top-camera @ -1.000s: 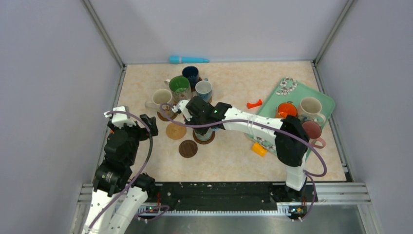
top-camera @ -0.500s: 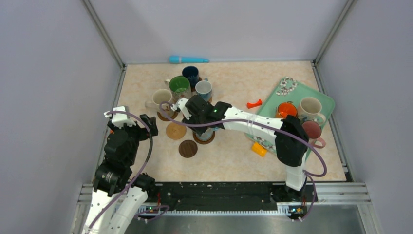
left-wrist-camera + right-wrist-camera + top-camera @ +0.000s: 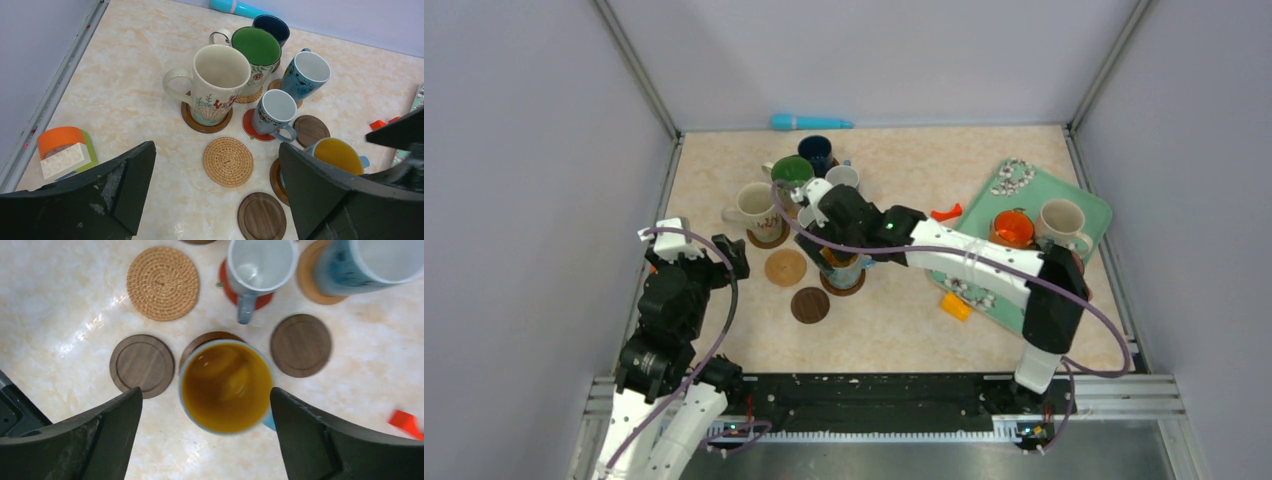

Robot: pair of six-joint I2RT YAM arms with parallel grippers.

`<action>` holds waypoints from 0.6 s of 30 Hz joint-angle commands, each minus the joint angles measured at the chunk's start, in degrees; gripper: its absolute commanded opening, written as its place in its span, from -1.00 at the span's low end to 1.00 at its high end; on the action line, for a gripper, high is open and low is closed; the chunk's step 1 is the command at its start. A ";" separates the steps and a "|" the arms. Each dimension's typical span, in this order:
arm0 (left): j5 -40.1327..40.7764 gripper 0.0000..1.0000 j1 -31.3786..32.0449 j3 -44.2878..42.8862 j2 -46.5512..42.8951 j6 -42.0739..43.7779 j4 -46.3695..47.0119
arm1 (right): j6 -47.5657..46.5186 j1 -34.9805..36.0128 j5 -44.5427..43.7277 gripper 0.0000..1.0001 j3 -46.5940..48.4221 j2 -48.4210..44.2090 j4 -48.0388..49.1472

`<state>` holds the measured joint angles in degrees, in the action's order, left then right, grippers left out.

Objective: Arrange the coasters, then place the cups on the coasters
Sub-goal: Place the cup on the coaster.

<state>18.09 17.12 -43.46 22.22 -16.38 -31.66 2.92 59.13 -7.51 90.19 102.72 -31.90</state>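
Observation:
My right gripper (image 3: 206,391) is open and hangs above a light blue cup with a yellow inside (image 3: 226,385), touching nothing. That cup stands upright on a dark wooden coaster (image 3: 202,340). Three coasters lie bare: a woven tan one (image 3: 227,161) and two dark wooden ones (image 3: 261,217) (image 3: 309,131). A small grey-blue cup (image 3: 274,112) sits on the red coaster (image 3: 248,126). The cream floral cup (image 3: 220,85), green-lined cup (image 3: 257,47), dark blue cup (image 3: 271,27) and pale blue cup (image 3: 305,75) cluster behind. My left gripper (image 3: 216,146) is open at the table's left, holding nothing.
The teal tray (image 3: 1092,205) at the right holds an orange cup (image 3: 1012,228) and a cream cup (image 3: 1059,220). A small orange block (image 3: 956,305) and a red piece (image 3: 945,212) lie near it. A blue tube (image 3: 809,122) rests against the back wall.
The right gripper has opened and let go of the yellow-lined cup on its coaster, then lifted back toward the cup cluster. The left arm has not moved.

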 commanded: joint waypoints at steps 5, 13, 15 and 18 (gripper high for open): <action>-0.70 0.97 -0.26 -1.45 0.47 -0.54 0.89 | 11.30 -1.14 -18.79 0.98 -11.83 -19.75 5.12; -1.25 0.97 -0.22 -1.21 -0.10 -0.58 1.22 | 33.01 -12.38 -29.38 0.82 -21.98 -36.72 -7.11; -1.77 0.97 -0.22 -1.12 -0.11 -0.52 1.40 | 36.93 -15.45 -33.23 0.74 -22.34 -39.64 -12.27; -2.08 0.98 -0.18 -1.10 -0.27 -0.49 1.41 | 41.00 -19.69 -38.03 0.63 -21.95 -42.12 -20.40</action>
<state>17.17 17.12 -43.46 22.26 -16.56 -31.64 33.82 43.11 -36.40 67.88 64.64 -41.01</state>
